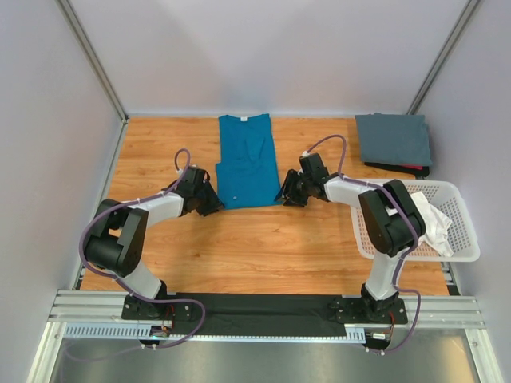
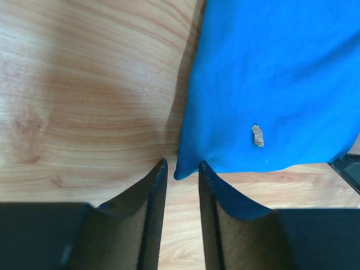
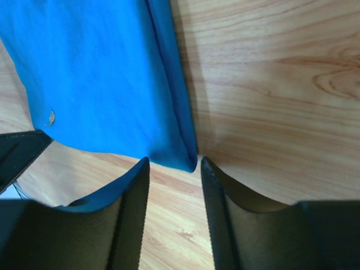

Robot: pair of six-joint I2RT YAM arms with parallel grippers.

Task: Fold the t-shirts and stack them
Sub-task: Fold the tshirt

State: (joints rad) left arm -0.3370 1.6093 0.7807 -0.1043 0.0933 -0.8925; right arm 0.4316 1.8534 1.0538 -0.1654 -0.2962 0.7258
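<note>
The teal-blue t-shirt [image 1: 246, 159] lies flat as a long narrow strip at the back middle of the table. My left gripper [image 1: 214, 204] sits at its near left corner, jaws apart, and the corner's tip [image 2: 181, 172] pokes between the fingertips without being pinched. At the near right corner [image 3: 185, 160] my right gripper [image 1: 286, 196] stands the same way, open, with the cloth edge just between its tips. The grey t-shirt [image 1: 393, 139] lies folded at the back right. The white t-shirt [image 1: 432, 225] is crumpled in the basket.
A white lattice basket [image 1: 461, 196] stands at the right edge beside the right arm. Something dark with a red edge [image 1: 415, 169] shows under the grey shirt. Bare wooden tabletop [image 1: 263, 247] stretches between the arms and the near rail.
</note>
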